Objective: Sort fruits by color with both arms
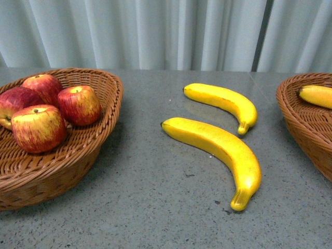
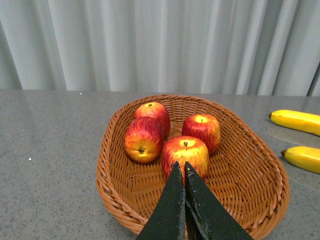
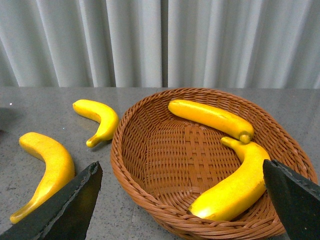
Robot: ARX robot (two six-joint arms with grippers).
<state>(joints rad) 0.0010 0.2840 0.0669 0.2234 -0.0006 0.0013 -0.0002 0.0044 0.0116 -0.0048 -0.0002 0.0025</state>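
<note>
- Front view: four apples (image 1: 79, 105) sit in the apple basket (image 1: 111, 98) on the left, so red looks sorted.
- Two bananas lie on the table (image 1: 150, 197) between the baskets: near banana (image 1: 223, 150) and far banana (image 1: 223, 99), close but apart.
- One more banana (image 1: 316, 96) shows in the banana basket (image 1: 295, 119) at the right edge. Neither arm is in frame.
- Left wrist view: left gripper (image 2: 181, 166) is clenched tip to tip and holds nothing, poised over the front apple (image 2: 185, 152) in the apple basket (image 2: 107, 165).
- Risk: any drop from here puts the closed tips into that apple and knocks it around.
- Right wrist view: right gripper (image 3: 180, 167) is spread wide and empty, over the banana basket (image 3: 120, 150), which holds two bananas (image 3: 210, 117).
- The far banana (image 3: 97, 115) lies just beside the rim; the near banana (image 3: 50, 162) is further out.
- Risks, my read: a finger snags the wicker when reaching for the far banana; glossy curved skin pivots or slips if pinched off-centre; a release onto the two bananas inside could roll the new one over the rim.
</note>
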